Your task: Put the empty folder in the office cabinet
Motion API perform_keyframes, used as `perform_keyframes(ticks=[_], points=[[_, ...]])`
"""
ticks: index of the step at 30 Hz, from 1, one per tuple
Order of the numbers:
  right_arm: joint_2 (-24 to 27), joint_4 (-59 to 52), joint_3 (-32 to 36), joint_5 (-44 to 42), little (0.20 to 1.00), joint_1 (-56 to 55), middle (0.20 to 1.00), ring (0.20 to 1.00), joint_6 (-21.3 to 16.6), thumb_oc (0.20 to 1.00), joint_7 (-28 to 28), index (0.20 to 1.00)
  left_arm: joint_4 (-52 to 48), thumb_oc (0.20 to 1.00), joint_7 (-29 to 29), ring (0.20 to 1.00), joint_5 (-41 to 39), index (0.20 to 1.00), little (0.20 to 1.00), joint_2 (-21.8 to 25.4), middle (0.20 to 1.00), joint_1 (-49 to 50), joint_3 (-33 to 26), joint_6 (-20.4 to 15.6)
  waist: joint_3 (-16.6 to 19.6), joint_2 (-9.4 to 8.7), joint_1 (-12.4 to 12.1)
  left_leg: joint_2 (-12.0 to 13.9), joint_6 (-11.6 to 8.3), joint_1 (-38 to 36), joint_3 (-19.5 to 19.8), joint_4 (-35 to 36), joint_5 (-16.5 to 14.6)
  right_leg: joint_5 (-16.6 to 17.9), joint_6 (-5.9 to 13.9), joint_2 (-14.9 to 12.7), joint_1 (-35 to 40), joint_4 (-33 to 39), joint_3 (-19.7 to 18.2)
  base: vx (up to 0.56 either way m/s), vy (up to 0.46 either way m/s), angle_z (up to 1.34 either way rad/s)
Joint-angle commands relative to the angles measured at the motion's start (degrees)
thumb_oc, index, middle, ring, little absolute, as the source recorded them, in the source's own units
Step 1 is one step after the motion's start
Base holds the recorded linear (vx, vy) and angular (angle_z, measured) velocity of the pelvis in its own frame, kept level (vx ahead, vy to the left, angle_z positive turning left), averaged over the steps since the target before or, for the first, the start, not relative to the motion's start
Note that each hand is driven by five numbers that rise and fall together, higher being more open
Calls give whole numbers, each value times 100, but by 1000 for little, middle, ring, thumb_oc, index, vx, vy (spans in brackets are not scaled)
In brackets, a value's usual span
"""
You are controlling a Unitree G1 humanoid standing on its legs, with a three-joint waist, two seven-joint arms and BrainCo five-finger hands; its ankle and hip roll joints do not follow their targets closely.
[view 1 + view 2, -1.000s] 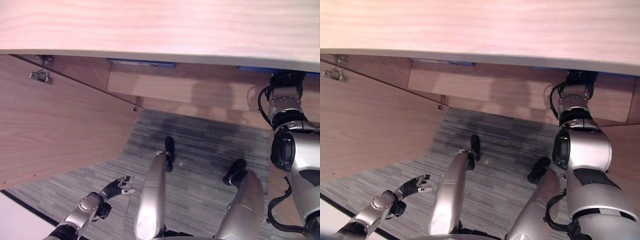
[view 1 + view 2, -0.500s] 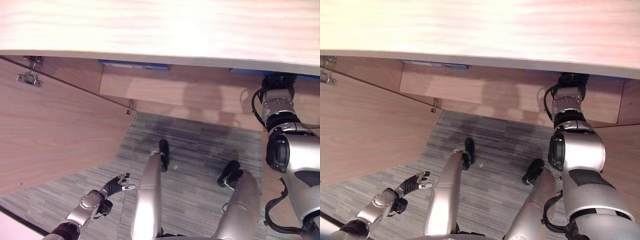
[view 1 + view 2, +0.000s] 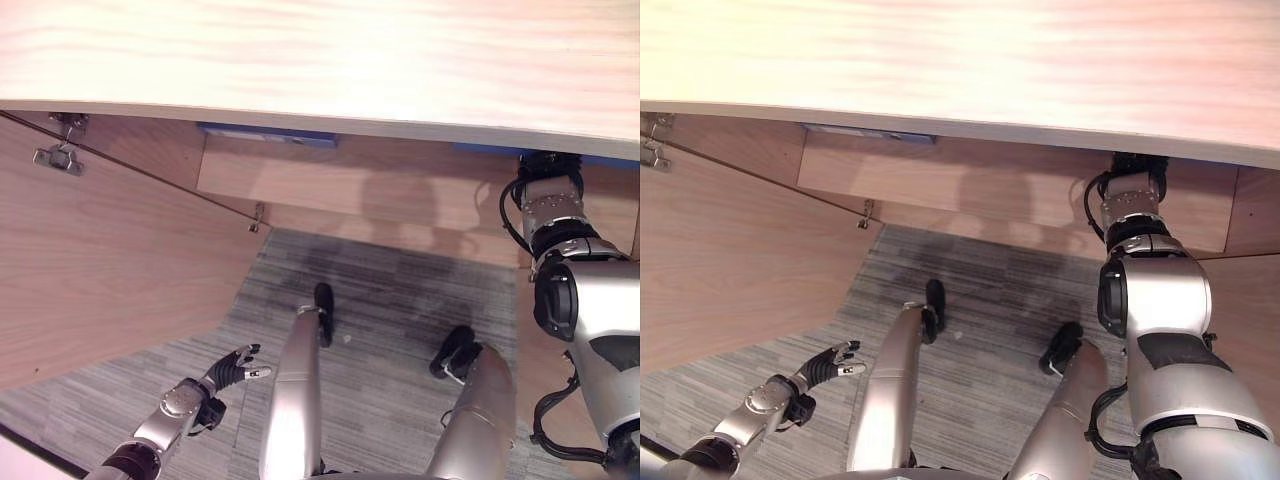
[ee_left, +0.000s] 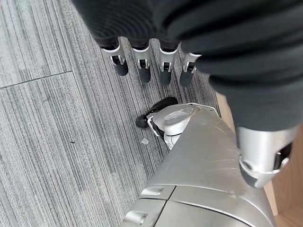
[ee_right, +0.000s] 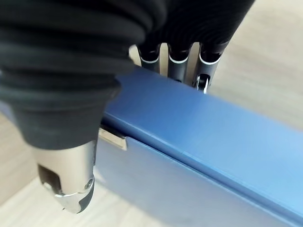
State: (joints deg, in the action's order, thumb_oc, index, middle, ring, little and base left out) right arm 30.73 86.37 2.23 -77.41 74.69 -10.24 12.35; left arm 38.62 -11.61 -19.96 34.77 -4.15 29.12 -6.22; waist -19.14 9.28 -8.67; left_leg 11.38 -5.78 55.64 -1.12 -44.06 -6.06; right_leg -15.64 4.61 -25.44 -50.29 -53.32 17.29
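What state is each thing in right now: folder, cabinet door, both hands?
blue folder: inside the cabinet under its top panel.
cabinet door: swung open, hinges showing.
right hand: fingers spread open over the folder's edge, thumb on its near side.
left hand: open, empty, low over the carpet.

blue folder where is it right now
The blue folder is in the cabinet, and the right hand's fingers are spread open over its spine in the right wrist view. In the left eye view its blue edge shows under the wooden cabinet top, beside the right wrist.
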Motion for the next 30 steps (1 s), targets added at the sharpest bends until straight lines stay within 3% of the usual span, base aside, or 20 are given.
perform_keyframes(ticks=[1, 4, 13, 24, 30], points=[[278, 259, 74, 711, 1000, 256, 1000, 1000, 382, 1000, 513, 1000, 400, 1000, 156, 1000, 56, 1000, 1000, 461, 1000, -225, 16, 30, -165, -39, -231, 316, -172, -436, 147, -427, -1057, -173, 400, 151, 157, 451, 294, 0, 0, 0], [234, 447, 22, 1072, 1000, 313, 1000, 1000, 603, 1000, 889, 1000, 546, 1000, 307, 1000, 171, 1000, 1000, 317, 1000, -271, 38, 41, -120, -123, -229, 315, -177, -593, 111, -263, -1014, -135, 396, 206, 339, 599, 362, 4, -22, 1], [116, 581, -27, 1501, 1000, 198, 1000, 1000, 829, 1000, 1103, 1000, 746, 1000, 491, 1000, 82, 1000, 1000, 10, 1000, -342, 48, 15, -106, -218, -223, 308, -185, -899, 104, -123, -1021, -127, 381, 260, 679, 744, 415, 2, -2, 0], [-207, 459, 226, 1513, 1000, -441, 1000, 1000, 821, 1000, 1047, 1000, 1120, 1000, 505, 1000, -46, 1000, 1000, -212, 1000, -233, -161, 101, -66, -312, -230, 296, -197, -1459, 46, 197, -992, -61, 408, 347, 1202, 991, 485, 7, -2, 0], [-401, 392, 444, 1587, 1000, -1260, 1000, 1000, 817, 1000, 856, 1000, 1477, 1000, 390, 1000, 101, 1000, 1000, -365, 1000, 23, -420, 181, 87, -412, -261, 232, -230, -2099, -11, 877, -786, 179, 475, 517, 1902, 1606, 561, 59, -12, -2]])
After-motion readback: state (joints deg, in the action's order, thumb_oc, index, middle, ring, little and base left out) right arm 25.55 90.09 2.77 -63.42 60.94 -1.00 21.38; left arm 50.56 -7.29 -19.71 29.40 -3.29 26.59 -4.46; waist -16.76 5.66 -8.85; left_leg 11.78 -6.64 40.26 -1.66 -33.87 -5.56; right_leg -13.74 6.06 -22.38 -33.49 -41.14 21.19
